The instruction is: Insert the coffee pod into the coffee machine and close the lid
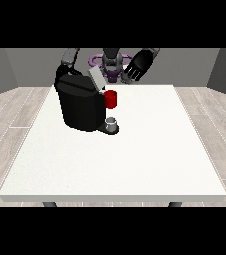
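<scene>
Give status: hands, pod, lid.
Robot hand at view's right raised, open, empty. Other hand hidden behind machine. Lid up. Grey thing on the machine's base, a cup.

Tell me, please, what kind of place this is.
Probably a bare test room, not a kitchen: a large white table stands on a pale plank floor before grey walls, with only a black coffee machine on it and a robot behind.
</scene>
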